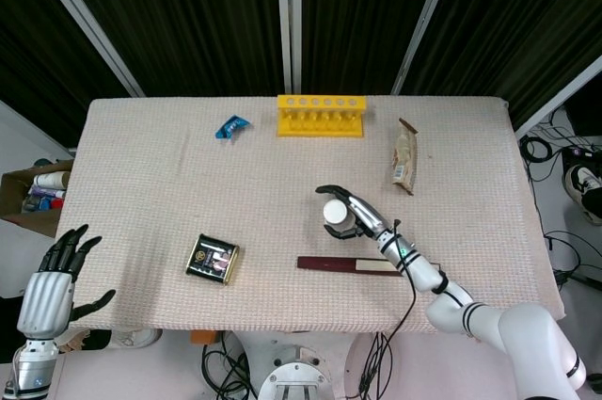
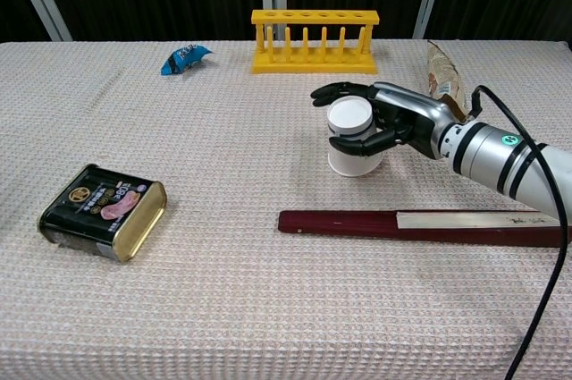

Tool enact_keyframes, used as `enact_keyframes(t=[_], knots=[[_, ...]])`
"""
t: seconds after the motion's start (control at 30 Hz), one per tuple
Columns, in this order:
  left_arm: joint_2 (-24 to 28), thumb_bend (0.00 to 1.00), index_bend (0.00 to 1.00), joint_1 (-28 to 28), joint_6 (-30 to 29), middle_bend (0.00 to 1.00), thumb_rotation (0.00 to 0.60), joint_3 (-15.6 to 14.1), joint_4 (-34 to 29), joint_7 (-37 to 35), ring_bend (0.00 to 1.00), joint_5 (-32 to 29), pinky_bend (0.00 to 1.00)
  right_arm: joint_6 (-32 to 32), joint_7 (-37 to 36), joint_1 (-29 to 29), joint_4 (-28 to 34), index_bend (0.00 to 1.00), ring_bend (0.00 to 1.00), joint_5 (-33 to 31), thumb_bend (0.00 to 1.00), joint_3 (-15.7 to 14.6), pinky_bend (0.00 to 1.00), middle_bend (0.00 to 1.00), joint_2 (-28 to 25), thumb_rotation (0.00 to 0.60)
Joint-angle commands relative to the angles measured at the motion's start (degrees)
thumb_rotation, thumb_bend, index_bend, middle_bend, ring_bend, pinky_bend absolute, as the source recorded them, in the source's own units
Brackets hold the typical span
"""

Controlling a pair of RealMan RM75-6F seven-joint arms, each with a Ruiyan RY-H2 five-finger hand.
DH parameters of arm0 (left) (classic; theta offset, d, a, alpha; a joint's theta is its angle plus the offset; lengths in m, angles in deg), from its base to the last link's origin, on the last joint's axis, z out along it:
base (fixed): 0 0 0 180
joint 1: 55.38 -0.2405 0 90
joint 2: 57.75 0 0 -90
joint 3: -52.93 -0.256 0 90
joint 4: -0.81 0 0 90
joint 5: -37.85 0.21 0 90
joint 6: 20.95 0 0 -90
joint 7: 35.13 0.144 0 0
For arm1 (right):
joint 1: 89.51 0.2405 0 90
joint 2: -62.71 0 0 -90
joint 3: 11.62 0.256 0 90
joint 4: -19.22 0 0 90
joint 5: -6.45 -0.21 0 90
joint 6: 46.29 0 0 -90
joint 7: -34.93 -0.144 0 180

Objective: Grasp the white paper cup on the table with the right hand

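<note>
The white paper cup [image 1: 333, 214] [image 2: 350, 137] stands upside down near the middle right of the table, its closed bottom facing up. My right hand [image 1: 357, 216] [image 2: 396, 121] reaches in from the right and grips it, with fingers curling round its far side and thumb on the near side. The cup's rim looks level with the cloth; whether it touches I cannot tell. My left hand [image 1: 49, 280] hangs off the table's front left corner with fingers spread, holding nothing. The chest view does not show it.
A long dark red stick [image 1: 367, 265] [image 2: 420, 223] lies just in front of the cup. A black tin [image 1: 212, 259] [image 2: 104, 210] sits front left. At the back are a yellow rack [image 1: 320, 116] [image 2: 313, 38], a blue wrapper [image 1: 229, 126] and a brown packet [image 1: 404, 157].
</note>
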Motion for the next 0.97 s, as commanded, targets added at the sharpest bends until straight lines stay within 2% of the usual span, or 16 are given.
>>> enact_keyframes(t=[0.03,0.17,0.27,0.37,0.4,0.47,0.53,0.6,0.7,0.97], knots=[[0.1,0.07,0.18,0.0,-0.2,0.06,0.600,0.0,-0.1,-0.4,0.06,0.2,0.16,2.9,1.7,-1.1,1.9,0.02,0.00,1.3,0.28,-1.0,0.00,0.05,-2.2,0.600],[0.2,0.07,0.18,0.0,-0.2,0.06,0.600,0.1,0.0,-0.7,0.06,0.2,0.16,7.6,7.4,-3.4,6.4,0.00,0.00,2.1,0.27,-1.5,0.00,0.03,-6.8,0.600],[0.4,0.07,0.18,0.0,-0.2,0.06,0.600,0.2,0.1,-0.7,0.06,0.0,0.16,10.9,17.2,-6.3,11.4,0.00,0.00,0.9,0.27,-1.2,0.00,0.04,-11.6,0.600],[0.6,0.07,0.18,-0.2,-0.2,0.06,0.600,0.6,0.6,0.6,0.06,-0.9,0.16,11.1,36.6,-10.3,19.1,0.00,0.00,-3.3,0.27,-1.2,0.00,0.06,-18.5,0.600],[0.5,0.07,0.18,-0.4,-0.3,0.06,0.600,1.0,1.1,2.4,0.06,-1.6,0.16,12.1,46.1,-12.4,23.0,0.00,0.00,-5.7,0.27,-0.9,0.00,0.06,-21.2,0.600],[0.3,0.07,0.18,-0.8,0.0,0.06,0.600,1.6,1.5,5.3,0.06,-3.1,0.16,15.2,60.3,-16.2,30.3,0.00,0.00,-10.0,0.28,-0.6,0.00,0.07,-25.3,0.600],[0.3,0.07,0.18,-0.9,0.8,0.06,0.600,1.8,1.4,6.6,0.06,-4.5,0.16,17.9,66.3,-19.2,36.2,0.00,0.00,-12.4,0.28,-0.8,0.00,0.07,-28.5,0.600],[0.4,0.07,0.18,-1.0,1.5,0.06,0.600,2.0,1.1,7.5,0.06,-5.7,0.16,20.5,66.5,-22.2,41.1,0.00,0.00,-13.1,0.28,-1.4,0.00,0.07,-31.7,0.600],[0.7,0.07,0.18,-1.1,2.3,0.06,0.600,2.2,0.9,9.7,0.06,-7.1,0.16,23.4,63.5,-25.8,44.1,0.00,0.00,-12.1,0.28,-2.9,0.00,0.07,-35.5,0.600],[2.2,0.07,0.18,-1.6,3.0,0.06,0.600,2.1,-1.5,9.3,0.06,-8.1,0.16,29.5,60.2,-31.9,44.1,0.00,0.00,-8.3,0.28,-4.6,0.00,0.06,-38.0,0.600]])
